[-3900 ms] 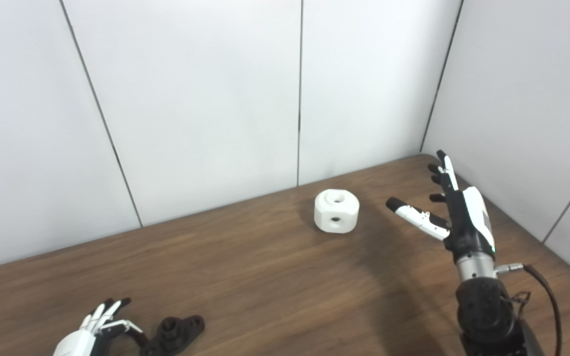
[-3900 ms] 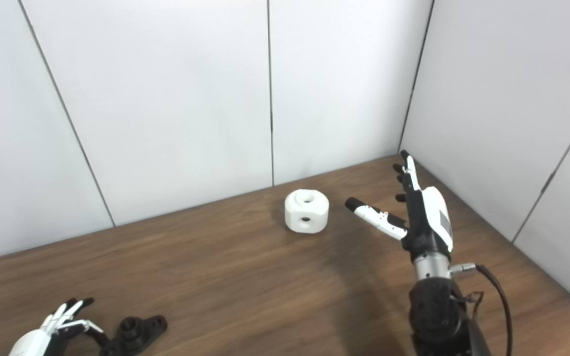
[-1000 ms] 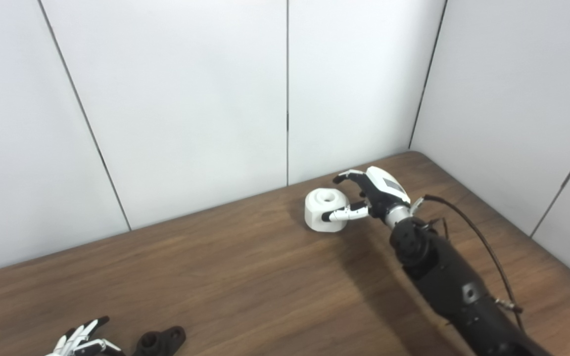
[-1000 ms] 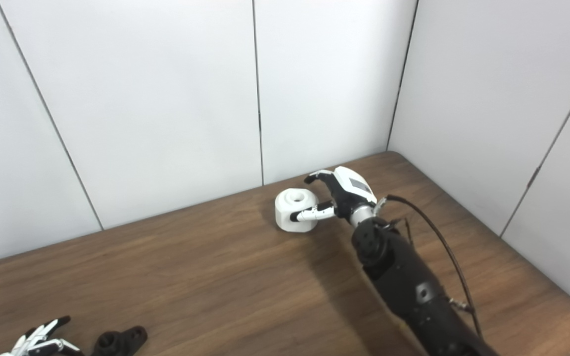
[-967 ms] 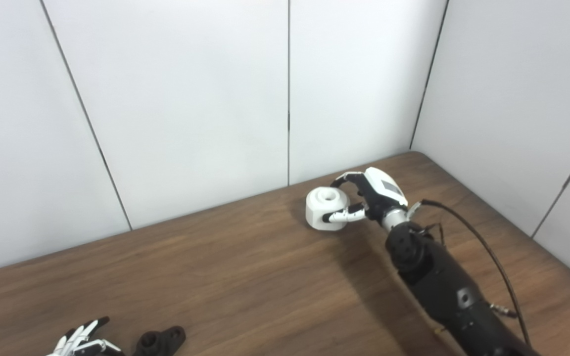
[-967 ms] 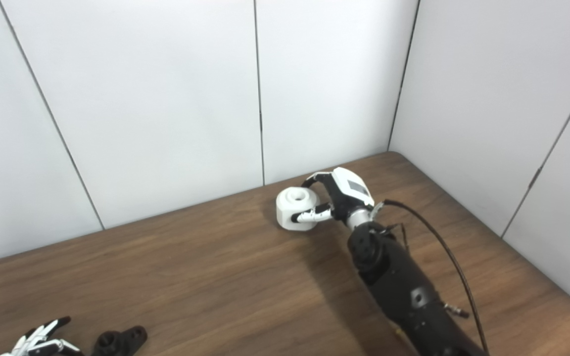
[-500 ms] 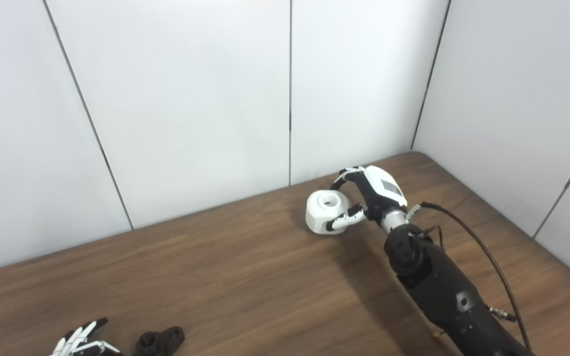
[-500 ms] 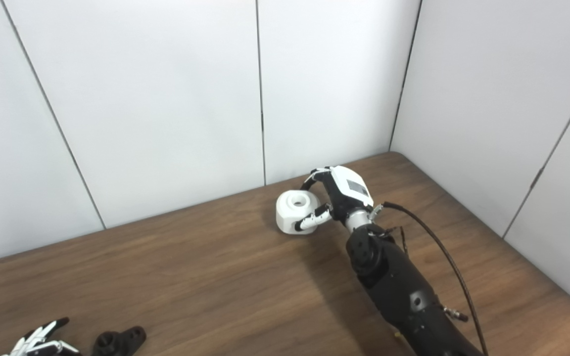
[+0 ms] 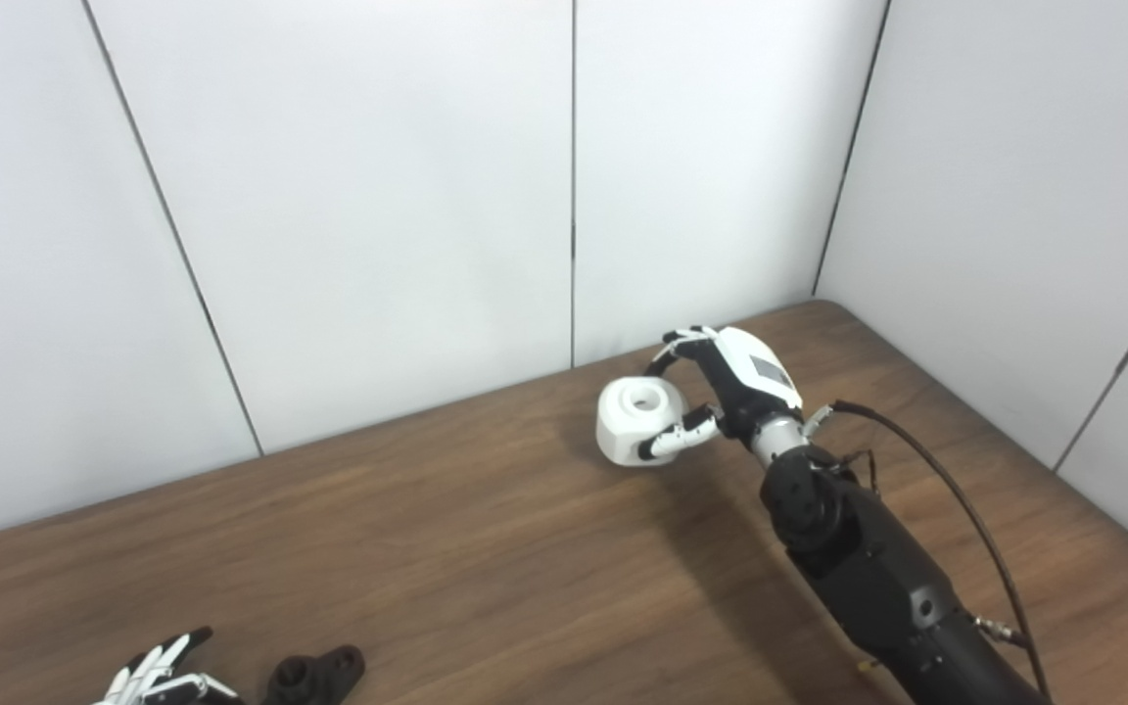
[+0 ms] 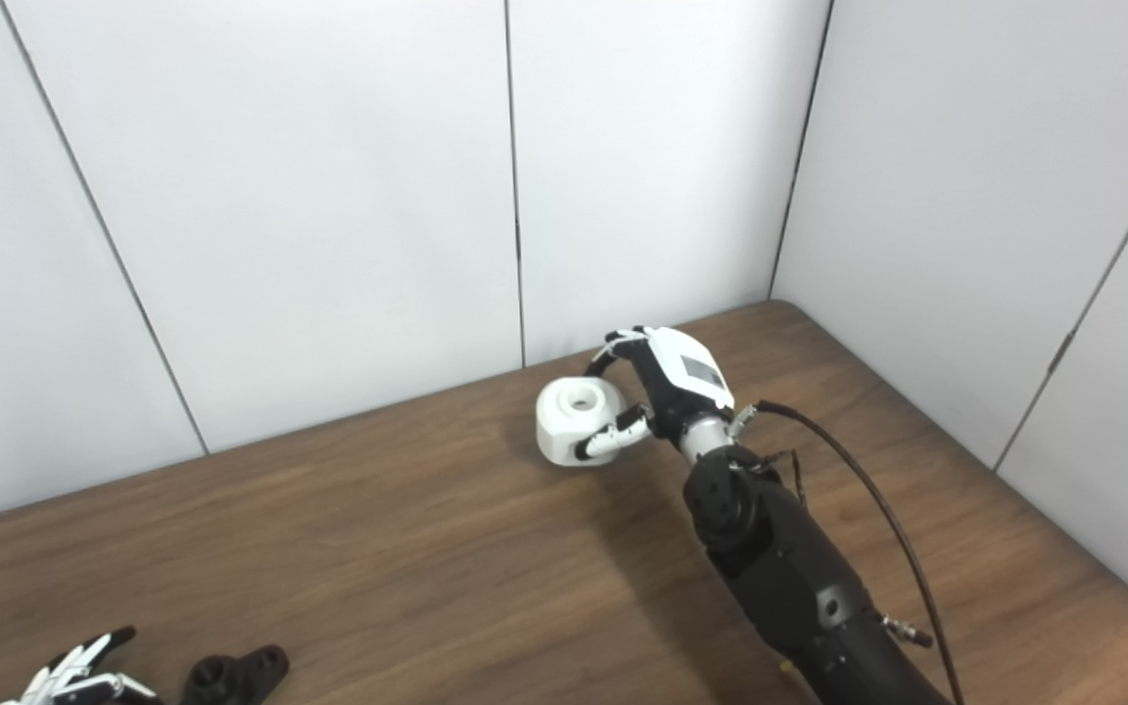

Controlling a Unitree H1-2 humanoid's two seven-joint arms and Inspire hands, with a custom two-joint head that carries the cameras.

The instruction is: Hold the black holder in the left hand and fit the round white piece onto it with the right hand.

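Observation:
The round white piece [image 9: 634, 421] has a hole in its top and is at the far side of the wooden table [image 9: 486, 548]. My right hand [image 9: 726, 387] is shut on it, fingers curled over its far side and thumb on its near side, and holds it slightly tilted. It also shows in the right eye view [image 10: 574, 419]. The black holder [image 9: 314, 674] is held in my left hand at the table's near left edge. My left hand [image 9: 158, 681] is just left of the holder, gripping it, and is mostly cut off by the picture's bottom edge.
White wall panels [image 9: 378, 196] close in the table at the back and on the right. The table's right corner [image 9: 823, 305] is just behind my right hand. A black cable [image 9: 946, 490] runs along the right forearm.
My right hand has closed on the white piece and shifted it a little to the left, tilting it. The left hand and the black holder have stayed put.

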